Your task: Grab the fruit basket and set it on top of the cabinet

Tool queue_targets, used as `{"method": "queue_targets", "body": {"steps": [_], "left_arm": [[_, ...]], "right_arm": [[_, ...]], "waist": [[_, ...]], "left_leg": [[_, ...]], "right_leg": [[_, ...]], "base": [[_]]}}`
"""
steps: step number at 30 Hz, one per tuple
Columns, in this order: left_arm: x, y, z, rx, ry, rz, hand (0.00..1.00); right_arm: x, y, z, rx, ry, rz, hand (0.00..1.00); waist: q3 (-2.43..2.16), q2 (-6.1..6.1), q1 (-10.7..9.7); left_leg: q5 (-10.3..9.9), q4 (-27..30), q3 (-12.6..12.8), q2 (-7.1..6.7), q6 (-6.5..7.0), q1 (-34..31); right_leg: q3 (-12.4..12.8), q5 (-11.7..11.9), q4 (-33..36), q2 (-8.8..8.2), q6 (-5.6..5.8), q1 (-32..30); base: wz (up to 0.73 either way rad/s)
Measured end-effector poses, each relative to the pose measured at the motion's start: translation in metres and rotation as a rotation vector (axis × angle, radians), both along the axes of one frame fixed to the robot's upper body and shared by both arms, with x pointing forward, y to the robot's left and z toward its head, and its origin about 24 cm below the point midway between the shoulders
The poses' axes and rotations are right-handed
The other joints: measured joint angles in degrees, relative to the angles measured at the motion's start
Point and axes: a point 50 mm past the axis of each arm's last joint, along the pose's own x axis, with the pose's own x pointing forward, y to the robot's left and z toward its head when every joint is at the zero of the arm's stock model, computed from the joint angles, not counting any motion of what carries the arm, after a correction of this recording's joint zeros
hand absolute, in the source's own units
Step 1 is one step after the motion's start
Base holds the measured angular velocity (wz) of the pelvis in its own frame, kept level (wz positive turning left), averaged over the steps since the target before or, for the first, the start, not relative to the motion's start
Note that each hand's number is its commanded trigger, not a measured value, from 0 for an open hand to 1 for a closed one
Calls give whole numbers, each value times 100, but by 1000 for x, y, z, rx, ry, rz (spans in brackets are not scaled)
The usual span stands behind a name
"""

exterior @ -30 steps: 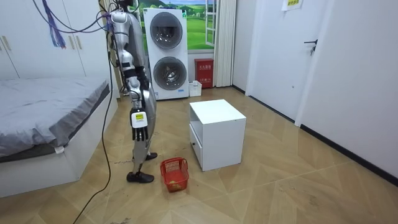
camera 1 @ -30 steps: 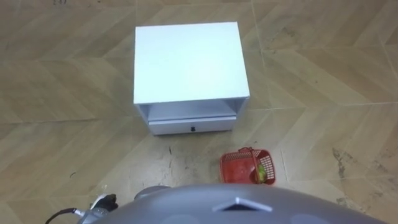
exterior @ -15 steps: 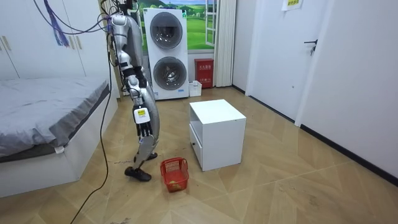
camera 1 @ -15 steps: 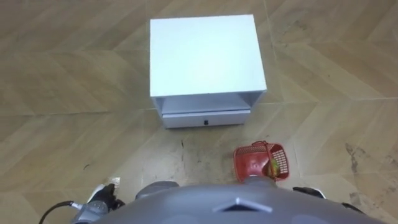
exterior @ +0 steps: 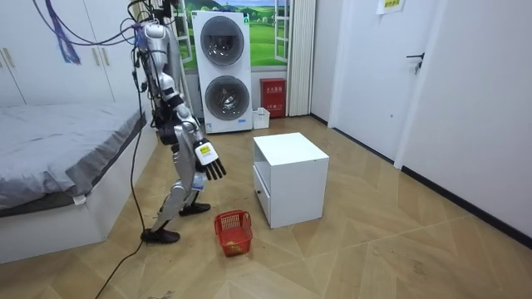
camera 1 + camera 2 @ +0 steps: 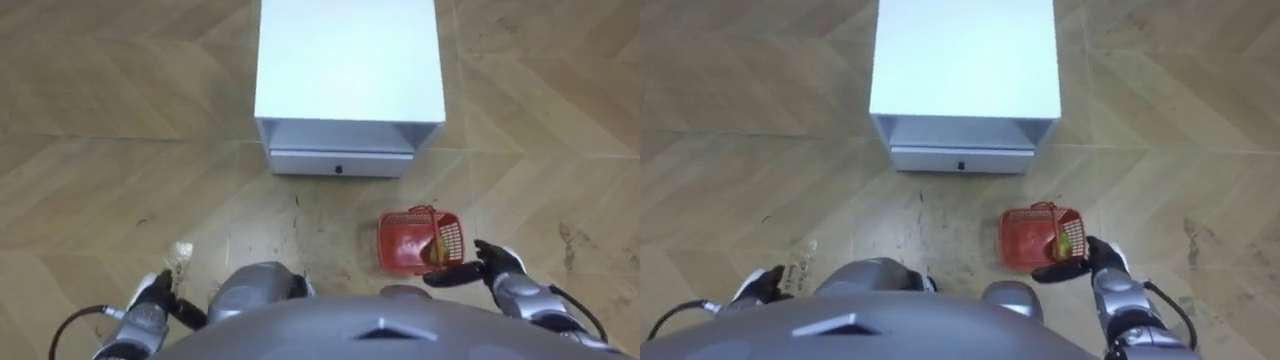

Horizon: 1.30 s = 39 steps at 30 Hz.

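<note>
Two robot hands: the right robot hand point(image 6: 497, 268) is held low just beside the basket's right side, fingers stretched out and released, with nothing grasped. The left robot hand point(image 6: 155, 303) is carried low at the left, open and empty.
Fruit basket: the red fruit basket point(image 6: 420, 242) is set on the wooden floor point(image 6: 120, 150), ahead of the robot and to its right, not lifted. A yellow-green fruit point(image 6: 436, 255) is seen inside.
Stance: in the room view the robot is seen upright, with its knees bent, beside the basket, between the bed point(image 5: 66, 141) and the cabinet.
Cabinet: a white cabinet point(image 6: 347, 60) is placed just beyond the basket, its drawer point(image 6: 340, 163) turned toward the robot.
Step in hand: the reach for the basket is judged under way; no grasp is made yet.
Next move: the right robot hand would need to be brought onto the basket, fingers curled round a firm part of it, and the basket raised level so the fruit is kept in.
</note>
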Motion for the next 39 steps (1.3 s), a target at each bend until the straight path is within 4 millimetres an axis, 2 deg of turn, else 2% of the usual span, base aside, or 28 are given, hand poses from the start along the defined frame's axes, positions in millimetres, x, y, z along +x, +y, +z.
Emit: {"method": "queue_targets", "body": {"steps": [1,2,3,5,6,8,9,10,11,12,13,14,15,16,17,18,19,21,22,23,25,26,28,31,34,35,37,39], "left_arm": [[7,-1,1,4,-18,-2,0],[9,-1,1,2,-27,8,0],[11,-1,1,-1,-33,22,0],[13,0,1,0,-38,39,0],[9,0,0,-3,-31,50,0],[0,5,-1,16,-6,77,0],[0,6,0,23,-10,82,0],[2,10,1,38,-23,101,0],[3,15,3,56,-27,106,0],[3,16,3,64,-25,104,0],[5,18,4,72,-32,102,0],[8,20,6,76,-49,115,0],[8,20,6,74,-55,124,0],[4,18,4,59,-50,158,0],[1,16,3,53,-42,169,0],[0,15,2,45,-41,186,0],[1,15,2,42,-47,196,0],[1,15,2,41,-53,187,0],[0,15,2,45,-49,168,0],[-1,14,1,44,-46,148,0],[0,10,1,35,-55,130,0],[0,9,0,28,-61,130,0],[-2,9,0,26,-66,132,0],[-8,8,-1,24,-57,113,0],[-22,9,-2,31,-38,113,0],[-27,9,-3,31,-29,114,0],[-36,7,-4,27,-11,118,0],[-46,7,-5,26,7,123,0]], "right_arm": [[13,2,5,-6,-45,1,0],[20,3,7,-7,-70,-3,0],[33,4,14,-7,-121,-24,0],[54,4,26,-2,-218,-87,0],[59,3,29,-6,-241,-92,0],[75,4,40,-27,-331,-94,0],[76,4,41,-31,-346,-99,0],[81,5,45,-22,-380,-120,0],[87,6,49,-9,-407,-132,0],[90,7,51,-3,-419,-139,0],[93,5,54,5,-443,-159,0],[102,3,60,5,-481,-167,0],[108,2,65,7,-509,-170,0],[119,2,75,9,-556,-163,0],[122,2,77,8,-568,-161,0],[123,1,79,-1,-579,-166,0],[124,0,80,-9,-585,-173,0],[127,-1,83,-16,-603,-195,0],[126,-2,83,-22,-607,-210,0],[126,-3,84,-26,-610,-221,0],[126,-5,84,-38,-612,-226,0],[125,-6,84,-46,-611,-227,0],[125,-5,84,-51,-616,-233,0],[122,-6,87,-57,-640,-234,0],[113,-4,80,-62,-614,-211,0],[110,-3,78,-62,-605,-205,0],[109,-4,77,-66,-602,-205,0],[109,-5,78,-71,-605,-202,0]], "waist": [[10,9,3],[10,13,3],[25,44,-5],[48,20,1],[51,33,3],[79,58,-51],[79,49,-68],[69,57,-71],[72,27,-143],[68,24,-188],[30,-5,-284],[18,-39,-334],[37,-19,-314],[100,113,-292],[124,108,-286],[89,197,-248],[110,164,-196],[147,92,-203],[154,37,-343],[172,-8,-465],[174,-27,-486],[169,-39,-456],[163,-81,-486],[156,-116,-503],[92,-249,-583],[105,-300,-651],[126,-338,-663],[117,-317,-657]], "left_leg": [[-92,357,-80,51,-61,-297],[-188,500,-134,63,-87,-435],[-461,840,-265,69,-119,-690],[-920,1776,-290,57,-95,-1275],[-1019,1998,-282,60,-98,-1420],[-1295,2853,-221,43,-23,-1945],[-1369,3057,-206,43,-12,-2092],[-1475,3469,-187,44,-3,-2396],[-1543,3833,-122,52,28,-2680],[-1570,4016,-77,65,44,-2824],[-1615,4391,24,106,69,-3117],[-1630,4779,162,282,86,-3439],[-1632,4988,185,385,84,-3586],[-1638,5285,117,442,20,-3866],[-1626,5386,60,405,-21,-3994],[-1612,5499,-7,298,-58,-4171],[-1637,5570,-14,235,-114,-4269],[-1653,5701,23,229,-124,-4384],[-1669,5836,56,238,-95,-4424],[-1728,5989,83,281,-84,-4438],[-1812,6174,82,386,-126,-4490],[-1839,6217,55,395,-178,-4513],[-1863,6236,53,345,-228,-4526],[-1920,6287,61,370,-295,-4539],[-1944,6303,63,323,-431,-4523],[-1951,6339,51,270,-479,-4522],[-1951,6485,18,243,-487,-4568],[-1923,6714,-145,210,-544,-4697]], "right_leg": [[-121,-230,385,-32,-41,-285],[-153,-339,668,-48,-50,-440],[-184,-557,1337,-88,-90,-791],[-184,-1008,2735,-271,-84,-1476],[-145,-1032,3095,-313,-85,-1642],[-125,-1052,4466,-606,-86,-2238],[-120,-1052,4777,-681,-86,-2397],[-115,-1052,5423,-813,-86,-2684],[-49,-1029,6047,-945,-92,-2928],[22,-956,6383,-1008,-84,-2976],[265,-739,7105,-1065,-14,-2986],[538,-562,7451,-1075,7,-2965],[527,-802,7576,-1074,119,-2992],[509,-962,7871,-1043,-17,-3187],[517,-957,8000,-1040,-27,-3309],[528,-965,8183,-1053,-42,-3483],[619,-966,8352,-1054,-44,-3640],[704,-972,8609,-1099,-50,-3725],[701,-976,8797,-1168,-59,-3687],[722,-980,8971,-1152,-64,-3676],[744,-980,9151,-1099,-65,-3727],[754,-985,9197,-1083,-74,-3766],[777,-987,9255,-1131,-78,-3797],[810,-1010,9337,-1138,-121,-3838],[820,-1092,9387,-1138,-235,-3777],[830,-1169,9433,-1142,-280,-3721],[906,-1252,9546,-1099,-306,-3690],[926,-1292,9675,-997,-359,-3685]], "base": [[21],[28],[32],[28],[16],[27],[47],[63],[74],[91],[82],[62],[7],[-21],[-31],[-31],[-36],[-6],[39],[38],[-3],[-26],[-13],[0],[8],[13],[-10],[-26]]}}
